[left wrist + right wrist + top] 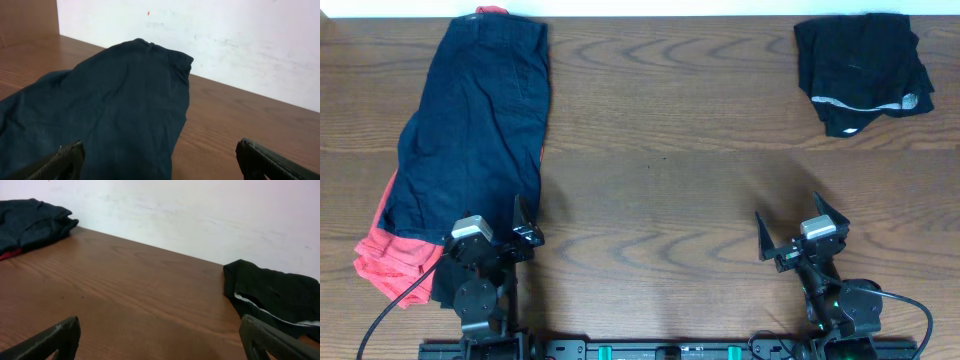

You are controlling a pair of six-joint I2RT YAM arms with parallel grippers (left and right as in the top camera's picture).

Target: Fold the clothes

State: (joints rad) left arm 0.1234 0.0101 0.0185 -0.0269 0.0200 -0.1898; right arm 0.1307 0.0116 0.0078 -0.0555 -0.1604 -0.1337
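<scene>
My left fingers (pixel 492 228) are spread open at the near hem of navy shorts (pixel 470 130), which lie on a coral-red garment (pixel 385 262). My right fingers (pixel 794 228) are open too, over the wooden surface (pixel 660 150). A crumpled black garment (pixel 860 70) lies far ahead, slightly right.

— Looks like a robot lab bench: bare wood-grain worktop (pixel 670 150), plain white wall (pixel 200 210) behind.
— Agreed. Spotting left arm (pixel 475 290) and right arm (pixel 835 300) mounted on a rail (pixel 650 350) along the near edge.
</scene>
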